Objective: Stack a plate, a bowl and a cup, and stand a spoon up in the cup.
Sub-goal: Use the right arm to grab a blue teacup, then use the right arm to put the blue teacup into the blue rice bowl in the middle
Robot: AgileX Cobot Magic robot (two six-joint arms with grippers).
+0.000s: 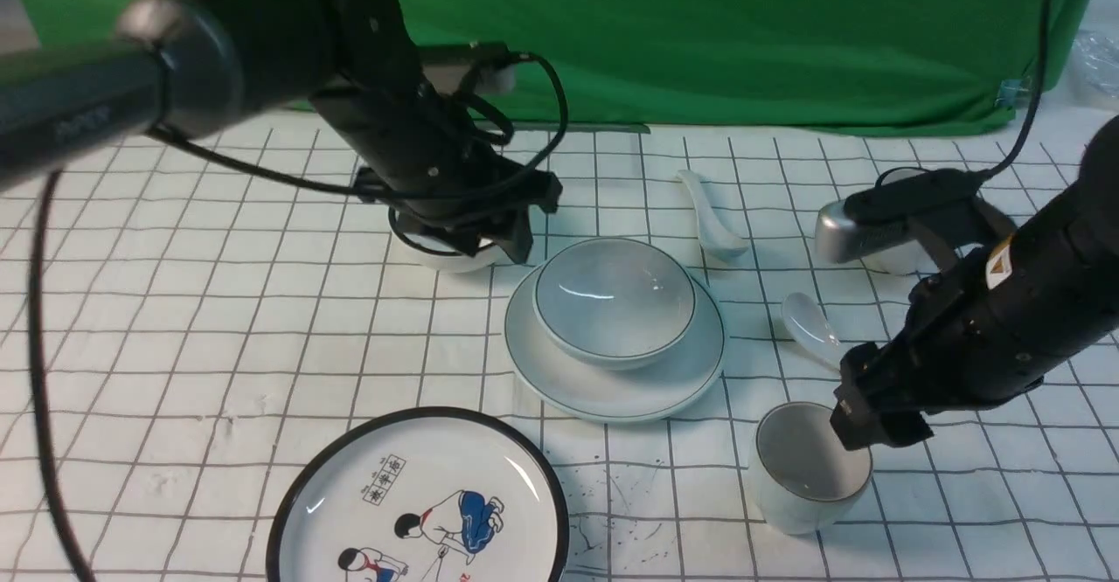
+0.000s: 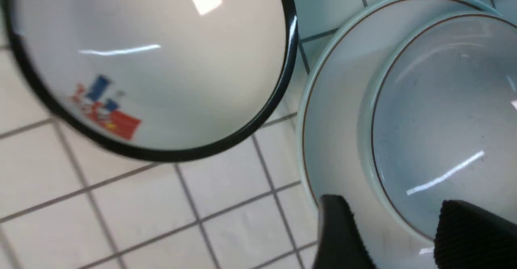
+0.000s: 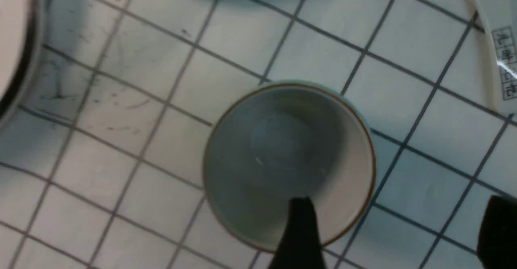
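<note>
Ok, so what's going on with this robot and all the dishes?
A two-armed robot is stacking tableware. The pale grey-green bowl already sits on the matching plate, and the left arm's jaws are partly open in the air near the bowl. The right arm's jaws are open at the matching cup, one finger over its mouth, the other outside; the cup stands on the table, not yet stacked. The plain white soup spoon lies untouched beyond the plate.

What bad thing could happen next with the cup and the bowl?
The right tool is above the cup, one finger over its mouth; a pinch on that thin rim might tip or drop the cup. The left tool is in the air near the bowl, so pulling away carelessly could shove the bowl sideways on the plate.
</note>
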